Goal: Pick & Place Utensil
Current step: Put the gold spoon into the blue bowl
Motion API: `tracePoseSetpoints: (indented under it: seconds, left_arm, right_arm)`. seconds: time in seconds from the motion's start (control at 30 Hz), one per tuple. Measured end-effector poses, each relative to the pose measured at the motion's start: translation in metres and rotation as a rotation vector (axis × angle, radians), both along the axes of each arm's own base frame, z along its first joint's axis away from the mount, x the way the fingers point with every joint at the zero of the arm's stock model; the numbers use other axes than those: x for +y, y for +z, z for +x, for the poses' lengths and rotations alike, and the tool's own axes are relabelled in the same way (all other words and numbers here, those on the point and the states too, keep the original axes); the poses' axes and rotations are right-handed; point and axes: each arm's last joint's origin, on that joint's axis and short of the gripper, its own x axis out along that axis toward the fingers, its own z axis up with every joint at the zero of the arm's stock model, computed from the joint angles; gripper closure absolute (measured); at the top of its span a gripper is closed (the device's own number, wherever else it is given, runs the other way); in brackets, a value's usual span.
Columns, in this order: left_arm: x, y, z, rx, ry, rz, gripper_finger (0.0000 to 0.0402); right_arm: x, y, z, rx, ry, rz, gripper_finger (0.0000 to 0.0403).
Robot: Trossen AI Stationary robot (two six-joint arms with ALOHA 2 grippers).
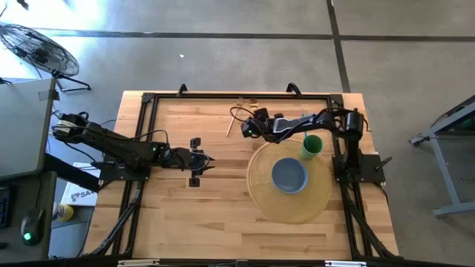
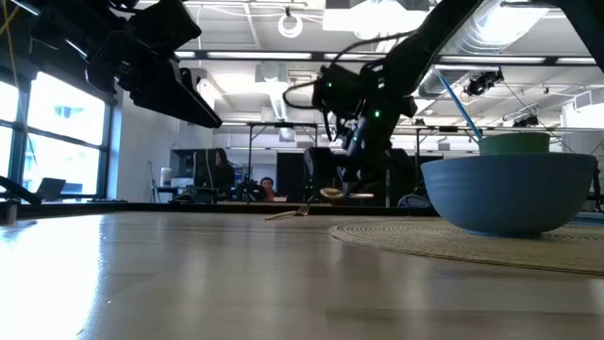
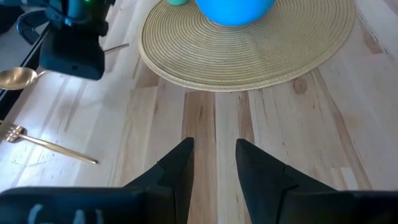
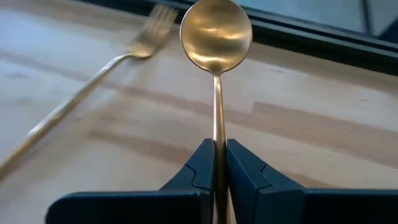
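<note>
The right gripper [image 4: 217, 163] is holding a gold spoon [image 4: 216, 31] by its handle, jaws closed tight on the thin shaft, with the bowl of the spoon sticking out ahead. In the high view this gripper [image 1: 249, 127] is hanging over the far part of the counter [image 1: 185, 215], just beyond the edge of the round woven mat [image 1: 315, 204]. The low view suggests the spoon [image 2: 332, 194] is lifted slightly clear of the wood.

A gold fork [image 4: 93, 81] is lying flat on the counter near the spoon. On the mat a blue bowl [image 1: 289, 175] is sitting in the middle and a green cup [image 1: 312, 144] is standing toward the far edge.

The left gripper [image 3: 213, 163] is waiting over bare wood on its own side, jaws slightly apart and holding nothing.

The main risk, as I judge it, is the grip itself: the handle is narrow and smooth, and the heavy end is sticking far out, so the spoon could be pivoting or sliding between the jaws during a quick swing. A low carry toward the mat could also be knocking the cup or catching the bowl's rim.
</note>
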Motion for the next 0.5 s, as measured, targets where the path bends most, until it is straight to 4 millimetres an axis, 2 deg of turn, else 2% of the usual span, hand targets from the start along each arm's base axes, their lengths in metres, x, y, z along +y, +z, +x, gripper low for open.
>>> tracePoseSetpoints:
  seconds: [0.2,0.33,0.5]
  left_arm:
    - [0.0,0.0,0.0,0.004,0.002,0.002,0.0286]
    - [0.0,0.0,0.0,0.004,0.002,0.002,0.0286]
    - [0.0,0.0,0.0,0.004,0.001,0.004,0.0286]
  right_arm:
    - [0.014,0.02,0.001,-0.028,0.095,0.028,0.0388]
    - [0.028,0.042,-0.001,-0.059,0.159,0.029,0.0388]
    - [0.055,0.072,-0.007,-0.086,0.322,0.071,0.0388]
